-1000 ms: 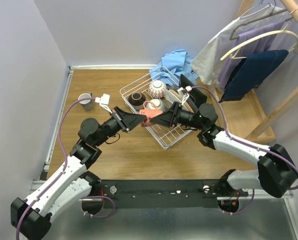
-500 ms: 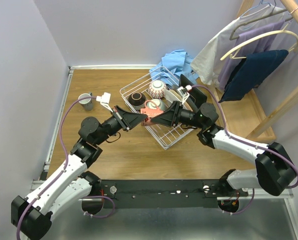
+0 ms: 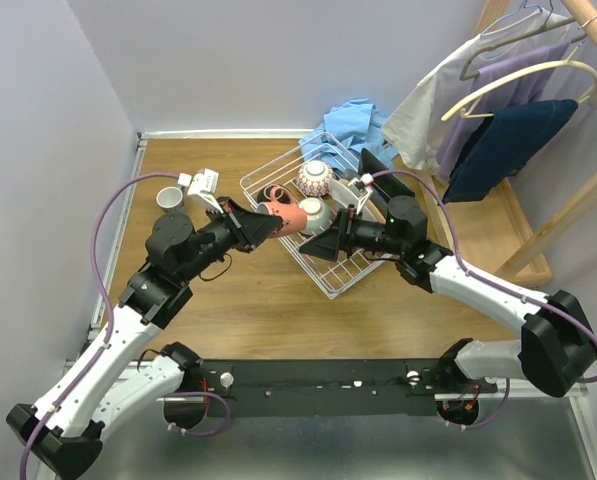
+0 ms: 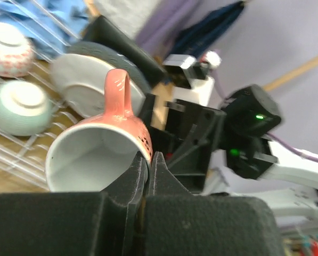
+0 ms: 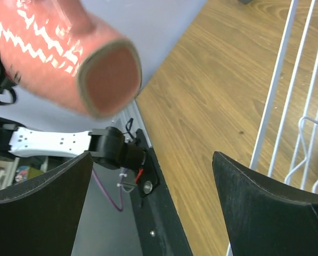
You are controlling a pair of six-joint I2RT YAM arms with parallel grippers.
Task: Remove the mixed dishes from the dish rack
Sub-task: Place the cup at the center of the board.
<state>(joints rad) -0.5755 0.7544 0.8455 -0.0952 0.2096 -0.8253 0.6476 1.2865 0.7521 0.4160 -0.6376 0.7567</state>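
Observation:
An orange-red cup [image 3: 289, 215] with a white zigzag pattern hangs on its side over the near left part of the white wire dish rack [image 3: 330, 279]. My left gripper [image 3: 269, 223] is shut on its rim. In the left wrist view the two fingers [image 4: 160, 169] pinch the cup [image 4: 97, 152] wall, handle up. My right gripper [image 3: 318, 243] stands wide open just right of the cup, nothing between its fingers [image 5: 265, 205]; the cup's [image 5: 68, 53] base floats above them. A pale green bowl [image 3: 314, 211], a patterned bowl [image 3: 315, 178] and plates [image 4: 89, 80] stay in the rack.
A grey cup [image 3: 169, 199] stands on the wooden table at the far left. Blue cloth [image 3: 353, 122] lies behind the rack. A wooden clothes rack [image 3: 568, 200] with hanging garments fills the right side. Walls close in at the back and left.
The left gripper shut on the cup's rim and the right gripper opened and let it go. The left arm then carried the cup up and slightly left.

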